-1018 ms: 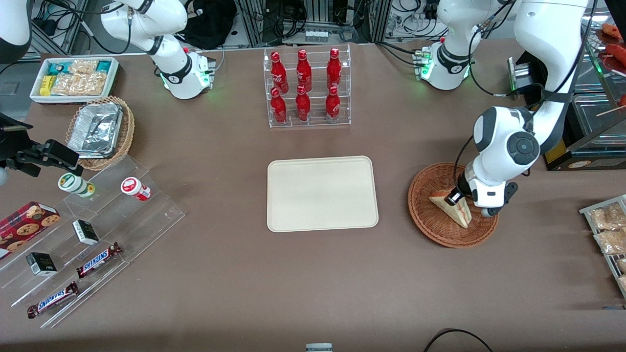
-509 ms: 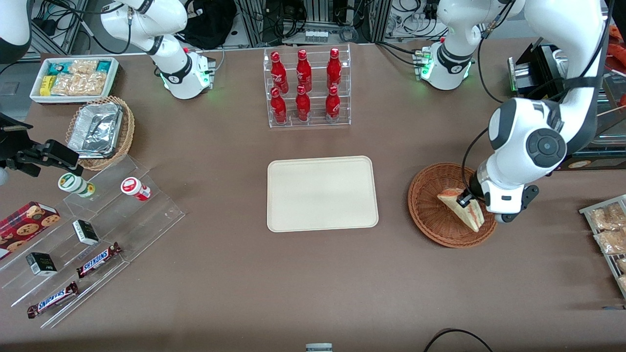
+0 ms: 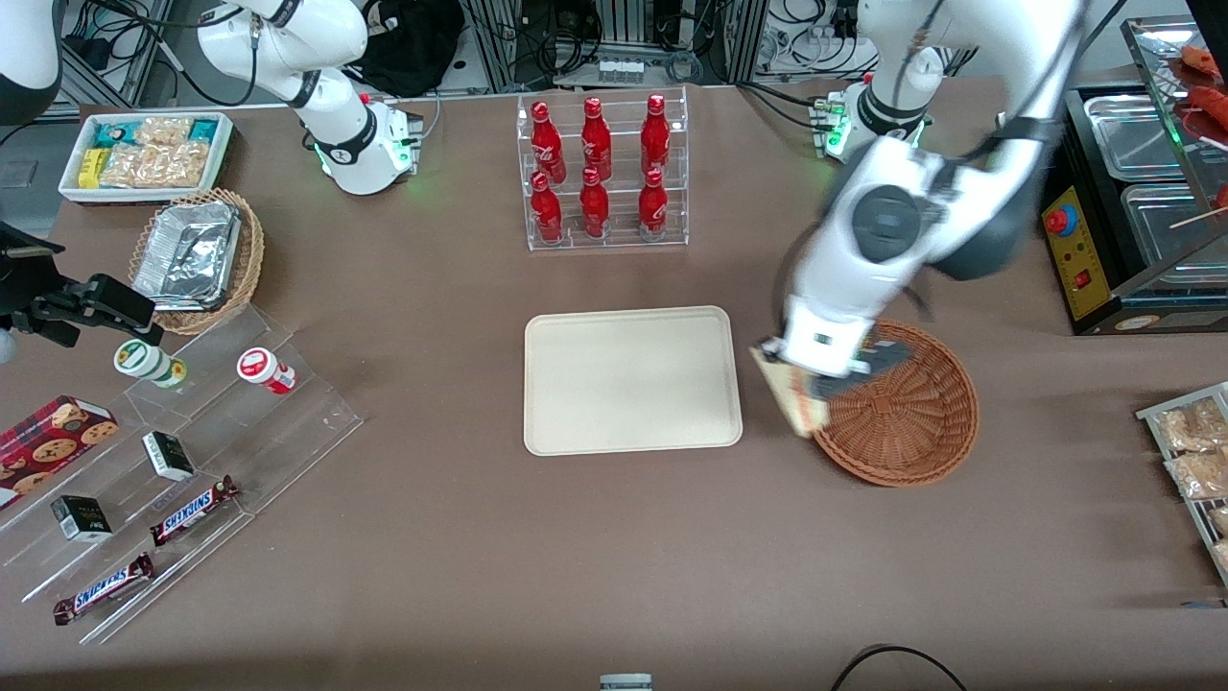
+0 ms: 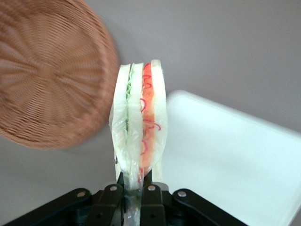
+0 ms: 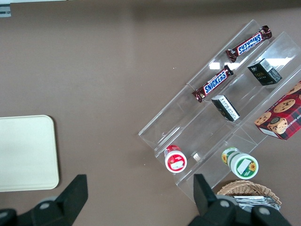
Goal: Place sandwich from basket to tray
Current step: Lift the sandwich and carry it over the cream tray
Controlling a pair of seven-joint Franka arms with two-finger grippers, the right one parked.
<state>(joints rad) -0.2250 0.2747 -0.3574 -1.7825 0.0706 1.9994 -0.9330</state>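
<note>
A: From the front, where is the sandwich (image 3: 792,403)?

B: Held up off the tabletop (image 3: 614,557) by the gripper (image 3: 811,382), over the gap between the tray (image 3: 633,380) and the basket (image 3: 902,413), at the basket's rim nearest the tray. It hangs tilted, one end just beside the tray's edge. The basket has nothing in it.

A: And the tray?

B: Bare, flat on the tabletop, nearer the front camera than the rack of red bottles (image 3: 601,171).

A: What does the left wrist camera give?

B: The fingers (image 4: 151,205) pinch the wrapped sandwich (image 4: 139,122) by its lower end (the clear wrap bunches between them). The wedge stands on edge, green layers on one side, red on the other. The basket (image 4: 49,75) lies to one side of it and the tray (image 4: 225,160) to the other.

A: The right wrist camera?

B: A corner of the tray (image 5: 26,153), and the clear tiered stand (image 5: 225,117) with snack bars and small boxes.
</note>
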